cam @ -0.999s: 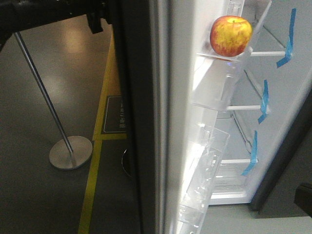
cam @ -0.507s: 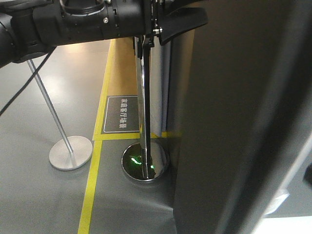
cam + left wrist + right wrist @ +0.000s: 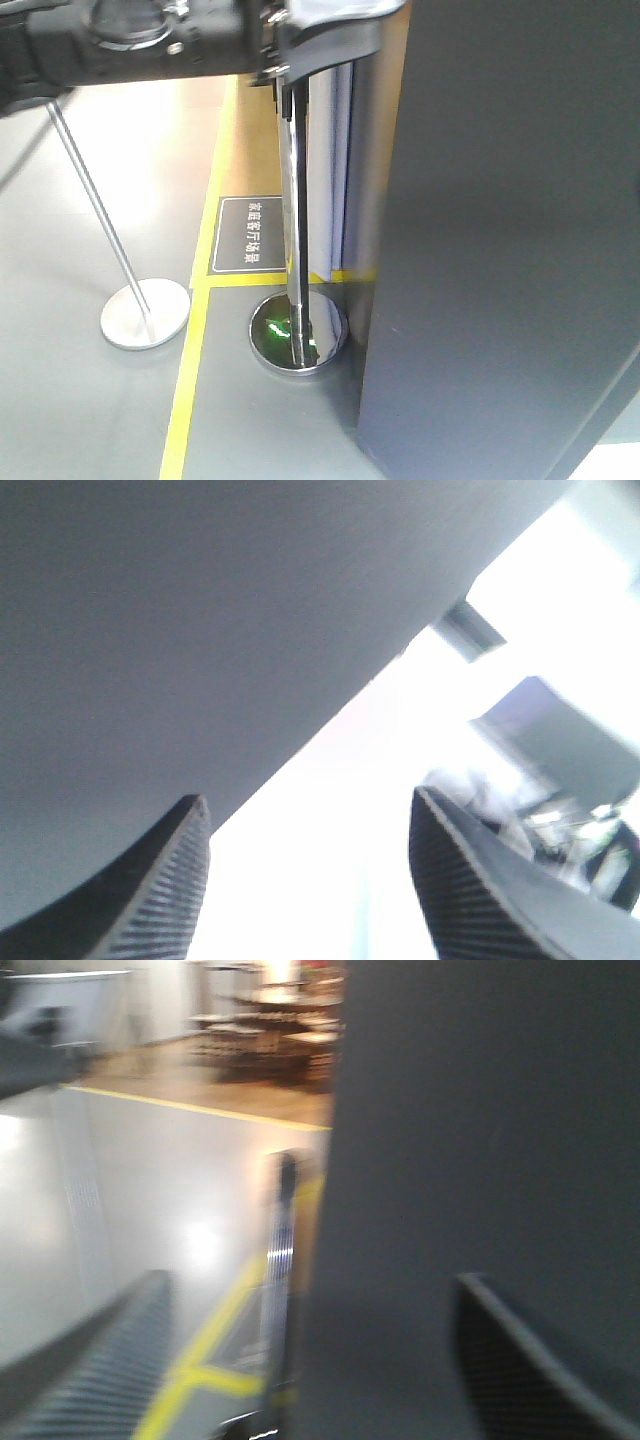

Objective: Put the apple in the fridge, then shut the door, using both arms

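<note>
The door's [image 3: 500, 230] flat dark grey outer face fills the right half of the front view. It hides the fridge's white inside and the apple. My left gripper [image 3: 325, 40] reaches in along the top edge, next to the door's left edge. In the left wrist view its jaws [image 3: 307, 815] stand wide apart and empty, with the grey door face [image 3: 180, 630] close above the left finger. My right gripper [image 3: 310, 1295] is open and empty, blurred, facing the dark door [image 3: 480, 1110].
A chrome stanchion post [image 3: 297, 230] on a round base [image 3: 298, 335] stands just left of the door. A second post's base [image 3: 145, 313] sits further left. A yellow floor line [image 3: 190, 340] and a floor sign [image 3: 250, 235] run past them.
A second ago the door stood open, showing the apple on a shelf inside. It has swung across, so only its dark outside shows. The left arm has shifted slightly along the top.
</note>
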Tool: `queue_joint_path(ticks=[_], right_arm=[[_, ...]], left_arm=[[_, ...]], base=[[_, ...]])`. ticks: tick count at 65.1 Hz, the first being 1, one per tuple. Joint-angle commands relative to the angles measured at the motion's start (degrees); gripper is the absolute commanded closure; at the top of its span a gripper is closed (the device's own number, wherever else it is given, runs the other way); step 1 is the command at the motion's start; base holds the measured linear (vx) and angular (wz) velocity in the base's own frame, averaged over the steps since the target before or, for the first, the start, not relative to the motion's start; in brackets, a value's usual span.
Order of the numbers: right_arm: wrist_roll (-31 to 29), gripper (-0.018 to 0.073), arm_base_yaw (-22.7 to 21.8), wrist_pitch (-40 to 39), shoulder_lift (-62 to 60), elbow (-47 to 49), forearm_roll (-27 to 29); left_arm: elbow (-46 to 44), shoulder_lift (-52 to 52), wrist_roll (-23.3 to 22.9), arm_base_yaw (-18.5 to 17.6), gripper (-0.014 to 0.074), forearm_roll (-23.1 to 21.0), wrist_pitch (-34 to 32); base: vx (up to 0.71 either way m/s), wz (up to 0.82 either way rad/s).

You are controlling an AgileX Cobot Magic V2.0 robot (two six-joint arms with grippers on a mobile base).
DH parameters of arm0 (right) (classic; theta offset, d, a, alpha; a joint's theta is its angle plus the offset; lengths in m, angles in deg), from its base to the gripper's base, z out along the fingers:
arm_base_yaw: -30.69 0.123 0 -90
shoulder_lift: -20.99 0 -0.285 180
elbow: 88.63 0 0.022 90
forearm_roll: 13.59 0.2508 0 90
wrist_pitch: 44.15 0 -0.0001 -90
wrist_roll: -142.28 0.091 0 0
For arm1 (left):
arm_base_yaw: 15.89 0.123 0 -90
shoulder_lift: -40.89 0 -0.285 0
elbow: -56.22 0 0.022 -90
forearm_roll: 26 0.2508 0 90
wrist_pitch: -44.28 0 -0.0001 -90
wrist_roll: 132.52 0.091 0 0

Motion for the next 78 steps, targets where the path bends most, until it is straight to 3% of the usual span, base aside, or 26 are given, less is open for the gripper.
queue_joint_path(ticks=[1, 15, 26, 40, 46, 78], right_arm=[[0.3, -0.0083, -0.5, -8.8, 6.1, 4.8, -2.6], [0.0, -0.0015, -0.6, -19.4, 18.9, 11.2, -3.4], [0.0, -0.0013, -0.7, -21.1, 26.3, 16.1, -3.2], [0.1, -0.0013, -6.8, -21.7, 33.5, 21.1, 1.0], [0.1, -0.0013, -8.5, -21.6, 35.8, 22.4, 1.7], [-0.4, -0.0013, -8.5, -21.9, 49.8, 35.1, 1.5]], left_arm=[[-1.9, -2.8, 0.4, 1.5, 0.0174, -1.0, 0.7], [-1.9, -2.8, 0.4, 5.3, 0.0220, 4.5, 0.0], [-1.9, -2.8, 0.4, 9.0, 0.0269, 10.1, -2.0], [-1.9, -2.8, 0.3, 12.6, 0.0295, 13.4, -3.2], [-1.9, -2.8, 0.3, 13.6, 0.0295, 14.2, -4.2], [-1.9, -2.8, 0.3, 14.5, 0.0295, 15.7, -8.3]], base=[[0.00, 0.00], [0.00, 0.00], [0.00, 0.00], [0.00, 0.00], [0.00, 0.00], [0.00, 0.00]])
